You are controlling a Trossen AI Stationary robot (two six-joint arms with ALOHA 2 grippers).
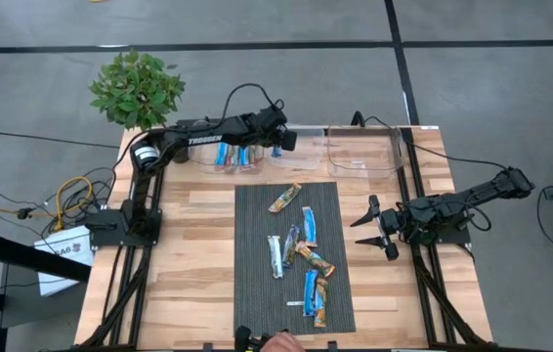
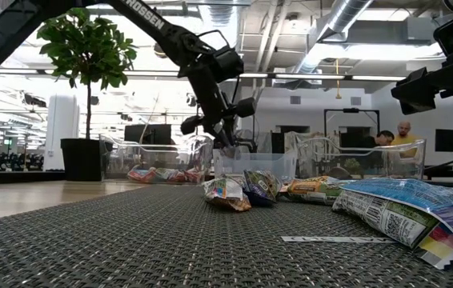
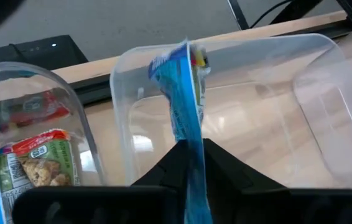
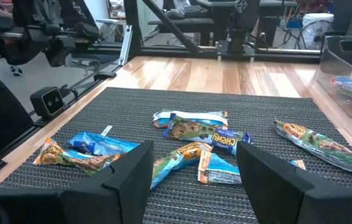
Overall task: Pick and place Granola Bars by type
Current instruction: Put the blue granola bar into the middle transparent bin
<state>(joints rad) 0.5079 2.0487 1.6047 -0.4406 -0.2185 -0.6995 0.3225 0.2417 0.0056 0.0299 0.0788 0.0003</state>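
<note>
- My left claw [image 1: 278,140], counter's back edge: pinching a blue bar [image 3: 185,99] over the empty middle bin [image 3: 126,81]. Open fully; let it fall clear.
- My right claw [image 1: 378,226], right edge: spread, idle.

"CHEWY" on a blue granola bar [image 4: 226,140]; "ROSSEN" along the left arm [image 2: 142,14].

It was an open robotics lab: exposed ducts [image 2: 346,20] ran overhead, monitors [image 2: 148,133] and seated people [image 2: 393,138] showed behind the wooden table [image 1: 193,244], over grey concrete floor [image 1: 52,88].
</note>
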